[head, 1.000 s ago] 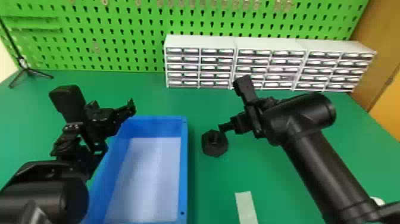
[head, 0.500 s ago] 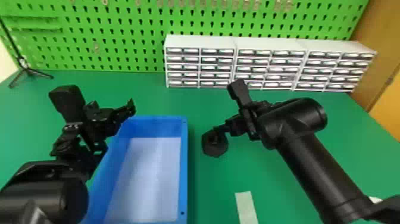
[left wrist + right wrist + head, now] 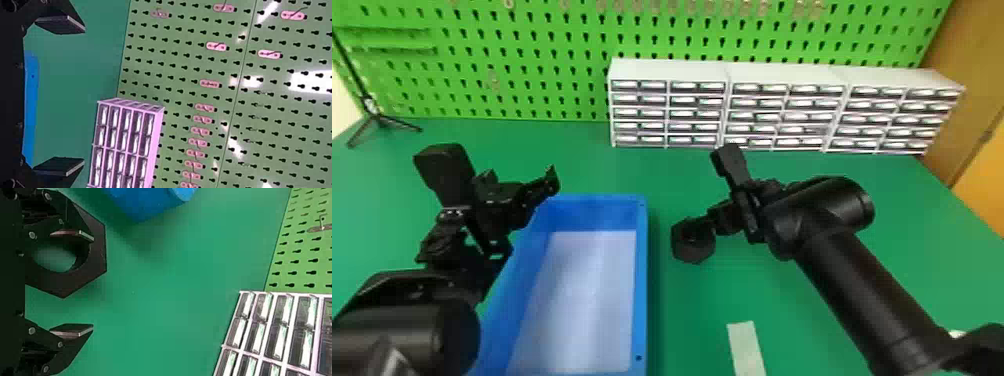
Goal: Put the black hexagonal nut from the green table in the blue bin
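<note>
On the green table lies the black hexagonal nut, right of the blue bin. My right gripper is at the nut's far right side, a finger over its hole. In the right wrist view my right gripper is open, one finger above the opening of the nut and the other outside its rim. My left gripper is parked over the bin's far left corner; the left wrist view shows the left gripper open with nothing between its fingers.
White drawer cabinets stand along the back, before the green pegboard. A small tripod is at the far left. A pale strip lies on the table near the front.
My right gripper has moved left and slightly toward the front, from beside the nut to over its edge. The left arm, nut and bin are where they were.
</note>
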{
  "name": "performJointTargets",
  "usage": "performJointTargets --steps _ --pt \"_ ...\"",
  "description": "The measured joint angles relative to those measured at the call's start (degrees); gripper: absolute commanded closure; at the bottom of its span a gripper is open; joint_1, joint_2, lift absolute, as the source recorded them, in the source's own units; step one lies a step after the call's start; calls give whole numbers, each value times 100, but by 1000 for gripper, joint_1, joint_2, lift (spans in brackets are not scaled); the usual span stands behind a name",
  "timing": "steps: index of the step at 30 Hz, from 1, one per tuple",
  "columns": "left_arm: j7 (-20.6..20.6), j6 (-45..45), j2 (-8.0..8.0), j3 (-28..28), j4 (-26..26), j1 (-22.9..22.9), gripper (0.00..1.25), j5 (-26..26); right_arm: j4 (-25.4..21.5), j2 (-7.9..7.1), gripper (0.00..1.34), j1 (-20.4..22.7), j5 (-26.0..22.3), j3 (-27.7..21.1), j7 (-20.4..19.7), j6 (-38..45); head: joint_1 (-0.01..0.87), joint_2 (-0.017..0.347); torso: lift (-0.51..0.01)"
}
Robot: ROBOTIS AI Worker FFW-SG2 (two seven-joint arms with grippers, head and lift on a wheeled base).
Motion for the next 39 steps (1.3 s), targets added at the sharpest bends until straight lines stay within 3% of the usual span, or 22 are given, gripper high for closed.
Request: performJointTargets --steps 23,39 --pt "-9 1 -3 2 7 -1 99 9 709 8 464 -96 -13 -91 0 -673 692 8 -97" --pt "-9 -1 -3 -18 26 -18 99 9 934 -13 463 -129 -13 -66 -9 -859 692 8 -97"
